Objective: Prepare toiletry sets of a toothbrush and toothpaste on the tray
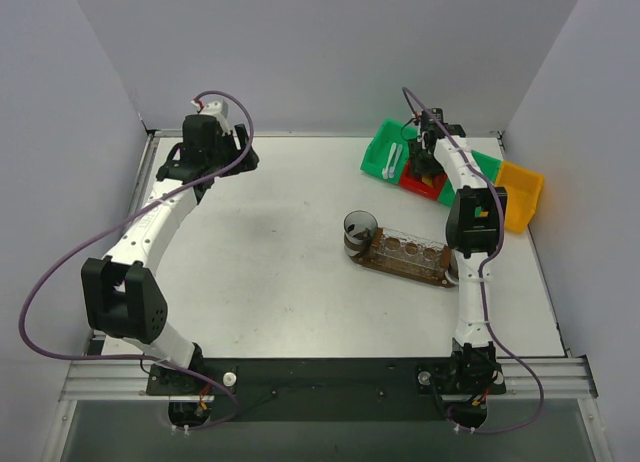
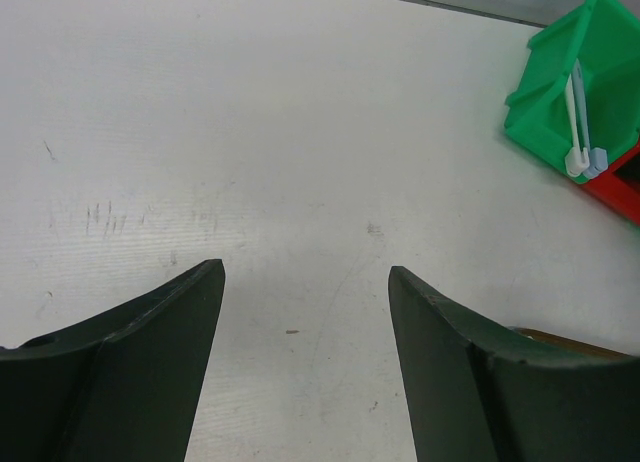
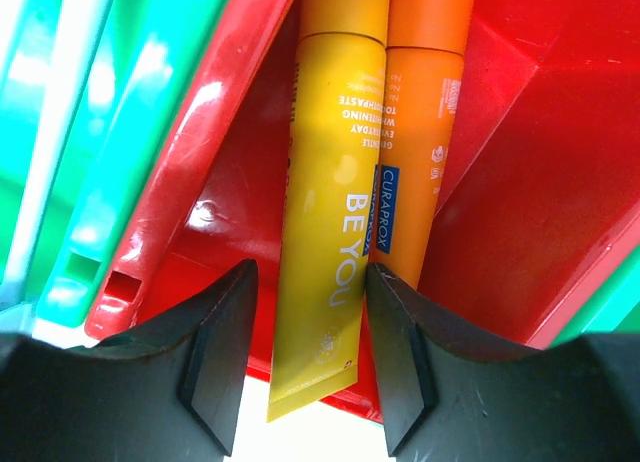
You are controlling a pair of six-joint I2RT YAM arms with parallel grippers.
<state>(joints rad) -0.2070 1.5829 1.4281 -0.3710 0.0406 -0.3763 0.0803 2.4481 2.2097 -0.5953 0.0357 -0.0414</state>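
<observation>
A yellow toothpaste tube (image 3: pixel 330 182) and an orange one (image 3: pixel 425 132) lie side by side in the red bin (image 3: pixel 500 182). My right gripper (image 3: pixel 310 265) hangs over that bin, open. Its jaws straddle the flat end of the yellow tube, the right jaw close against it and a gap on the left. White toothbrushes (image 2: pixel 578 122) lean in the green bin (image 2: pixel 560 72). The brown wooden tray (image 1: pixel 400 270) carries a row of clear cups (image 1: pixel 408 247) at mid-table. My left gripper (image 2: pixel 305 270) is open over bare table at the far left, holding nothing.
A darker clear cup (image 1: pixel 360 228) stands at the tray's left end. The green (image 1: pixel 380 150), red (image 1: pixel 425 187) and yellow (image 1: pixel 520 197) bins line the back right corner. Grey walls close in the table on three sides.
</observation>
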